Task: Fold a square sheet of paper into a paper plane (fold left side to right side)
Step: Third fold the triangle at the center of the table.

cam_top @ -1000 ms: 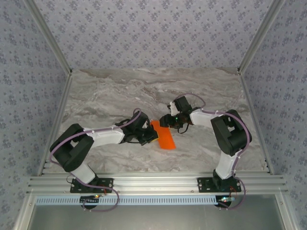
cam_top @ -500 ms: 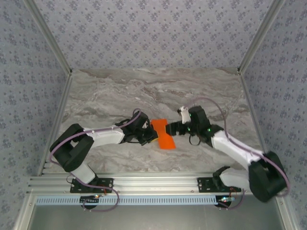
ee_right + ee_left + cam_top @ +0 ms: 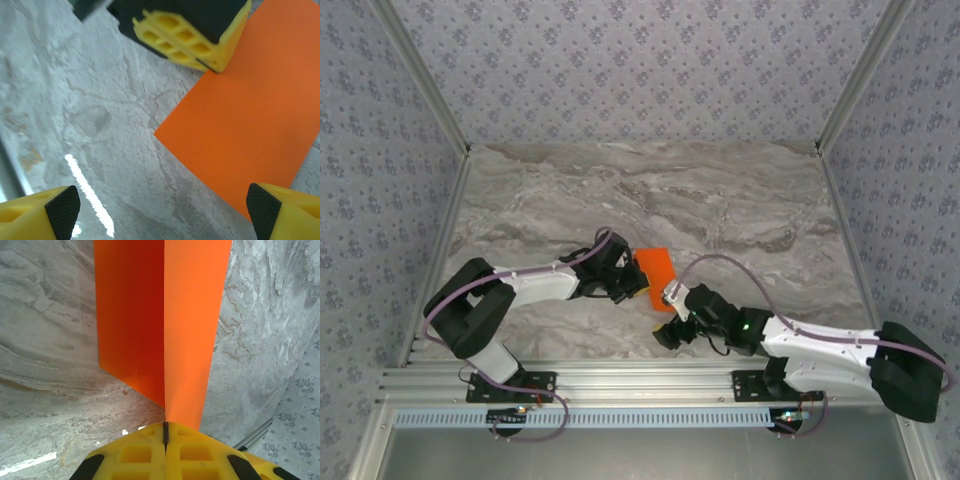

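Observation:
The square sheet of paper (image 3: 655,270) is bright orange and lies folded on the marble table, just right of centre. In the left wrist view the paper (image 3: 190,315) rises from the jaws as two layers meeting at a sharp crease. My left gripper (image 3: 626,284) is shut on the paper's left edge, its yellow fingers pressed together (image 3: 165,429). My right gripper (image 3: 669,315) hovers low at the paper's near corner, jaws wide open with nothing between them (image 3: 163,210). Its camera sees the orange paper (image 3: 250,120) and the left gripper's yellow fingers (image 3: 190,37).
The marble table (image 3: 740,200) stretches bare behind the paper. An aluminium rail (image 3: 640,380) runs along the near edge, close behind the right arm (image 3: 820,345), which lies low across the front right. Patterned walls close in the sides and back.
The right arm has swung from the far right side of the paper round to its near side and risen a little, its jaws opening wider. The left gripper and paper have stayed put.

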{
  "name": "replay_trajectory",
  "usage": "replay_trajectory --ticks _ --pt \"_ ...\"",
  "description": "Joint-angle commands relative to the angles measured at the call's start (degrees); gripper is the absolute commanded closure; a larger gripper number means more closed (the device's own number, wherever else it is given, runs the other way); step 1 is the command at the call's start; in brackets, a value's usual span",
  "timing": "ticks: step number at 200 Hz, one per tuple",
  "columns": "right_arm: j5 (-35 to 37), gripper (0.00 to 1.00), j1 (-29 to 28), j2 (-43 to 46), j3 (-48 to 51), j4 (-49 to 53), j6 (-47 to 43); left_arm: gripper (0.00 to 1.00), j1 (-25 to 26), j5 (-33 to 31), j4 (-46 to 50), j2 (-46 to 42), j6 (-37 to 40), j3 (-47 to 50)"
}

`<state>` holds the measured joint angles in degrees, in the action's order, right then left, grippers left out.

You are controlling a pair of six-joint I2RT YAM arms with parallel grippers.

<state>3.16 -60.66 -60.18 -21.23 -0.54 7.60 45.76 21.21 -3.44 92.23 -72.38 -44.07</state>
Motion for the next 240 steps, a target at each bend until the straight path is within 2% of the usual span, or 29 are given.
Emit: replay_trajectory --ticks 1,57,85,122,172,199,223,240 --pt "5.48 0.09 -1.63 -4.58 -3.98 -1.32 -5.17 1.00 -0.20 0.45 1.32 -2.15 -1.10 -1.44" --pt "8.96 0.10 -2.84 -15.34 -10.11 -2.72 -9.20 1.00 -0.31 0.66 1.60 -2.18 -1.01 -1.68" --pt "8.69 0.21 -2.61 -18.28 -11.54 -3.11 -9.79 1.00 -0.32 0.67 1.65 -2.39 -0.92 -1.60" --pt "7.94 0.42 -2.32 -18.65 -12.42 -2.50 -10.14 1.00 -0.38 0.67 1.72 -2.44 -0.86 -1.54" --pt "6.04 0.82 -1.78 -18.25 -13.20 -0.62 -10.41 0.98 -1.04 0.76 2.63 -2.55 -0.15 -1.66" --pt "3.47 1.00 -0.64 -17.57 -13.07 0.17 -10.32 0.91 -1.71 0.76 3.47 -3.09 0.69 -1.50" --pt "-0.83 1.00 1.24 -16.83 -12.91 0.91 -10.68 0.80 -2.81 0.67 4.96 -4.40 2.48 -1.15" --pt "-4.39 1.00 2.70 -16.52 -12.76 1.37 -10.34 0.65 -3.91 0.60 6.67 -6.16 4.18 -0.69"
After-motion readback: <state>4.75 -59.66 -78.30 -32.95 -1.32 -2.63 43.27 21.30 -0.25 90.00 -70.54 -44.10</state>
